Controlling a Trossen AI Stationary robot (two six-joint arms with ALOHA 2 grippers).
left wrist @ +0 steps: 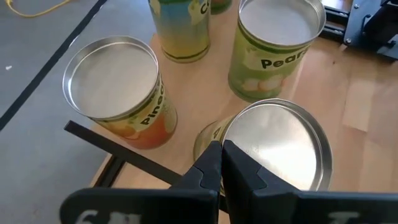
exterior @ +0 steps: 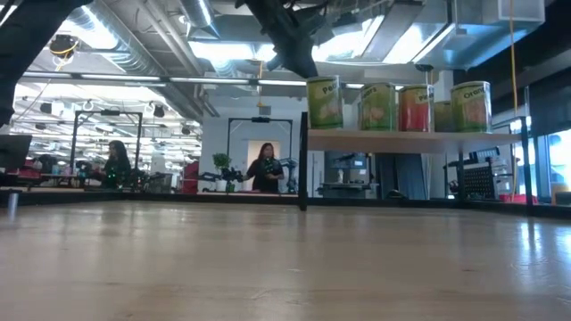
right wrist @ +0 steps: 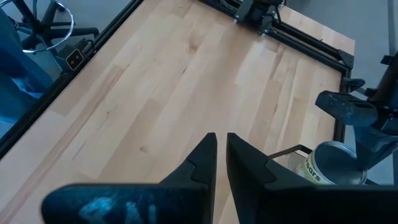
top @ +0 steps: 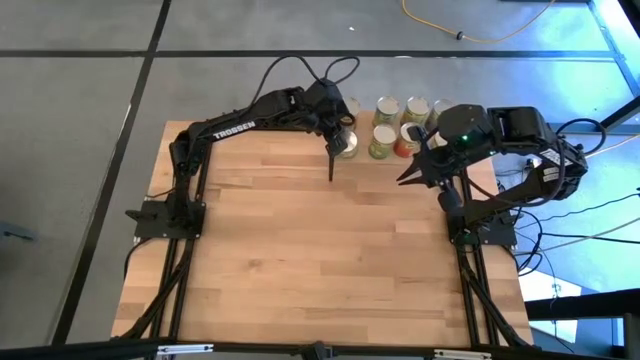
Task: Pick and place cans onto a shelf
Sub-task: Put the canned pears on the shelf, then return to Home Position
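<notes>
Several cans stand upright on the shelf (exterior: 410, 139), a raised light-wood board with a black upright side (exterior: 303, 160), at the table's far edge. In the high view they show in two rows (top: 387, 108) (top: 382, 142). My left gripper (left wrist: 221, 149) is shut and slants down over the near left can (left wrist: 280, 146) (top: 347, 143), its tips at the near rim of the shiny top. A pineapple can (left wrist: 118, 93) and a pear can (left wrist: 273, 43) stand beside it. My right gripper (right wrist: 221, 142) hangs over the table's right side, fingers nearly together, with nothing between them. My left gripper's shut fingertips (left wrist: 211, 155) stand at the near rim (left wrist: 233, 134) of the can's top, coming slanting down from the table's left. I cannot tell whether they touch it. The can stands tilted on the shelf.
The bare butcher-block tabletop (top: 320, 250) stretches from the shelf to the near edge. The arms' black base frames (top: 165, 215) (top: 485, 230) run along both sides. People stand in the room far behind the table (exterior: 265, 168).
</notes>
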